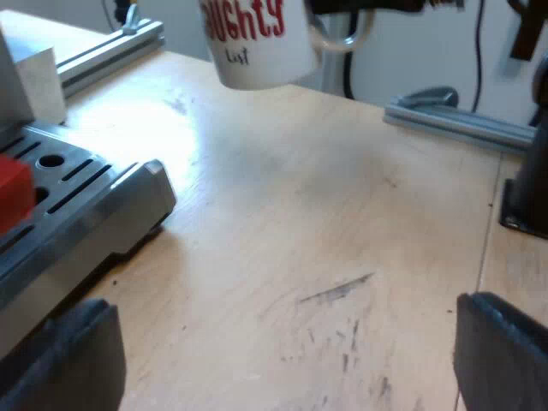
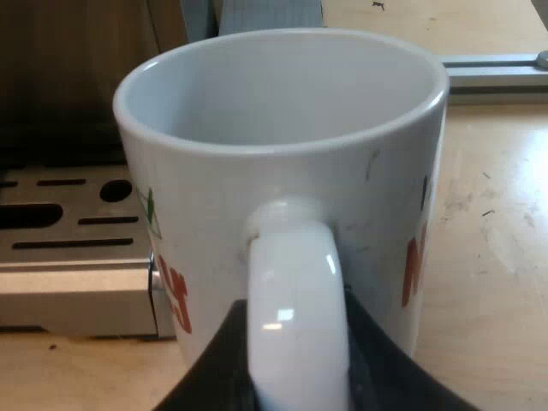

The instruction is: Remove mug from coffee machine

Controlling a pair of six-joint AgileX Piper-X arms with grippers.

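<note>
Ok so the mug (image 2: 282,171) stands straight up: long axis vertical, mouth up, nothing inside that I can see. Its handle (image 2: 295,317) points right back at the right wrist camera. From the left wrist view the red lettering on its side reads the right way up, so no tilt to speak of.

The right gripper (image 2: 295,364) is pinching that handle. One black finger sits on each side of the loop, pressed against it, so the claw is only as wide as the handle is thick.

Where the mug is: off the espresso machine's drip tray (image 2: 68,231), just past the tray's corner. In the left wrist view its base looks lifted clear of the wooden table (image 1: 342,214), though I can't be fully sure of the gap.

The left gripper (image 1: 282,355) is spread wide, its fingers (image 1: 60,360) far apart, holding nothing and touching nothing. It hangs over bare wood beside the drip tray's edge, well apart from the mug. The red end (image 1: 13,193) of the holder's handle shows above the tray.
</note>
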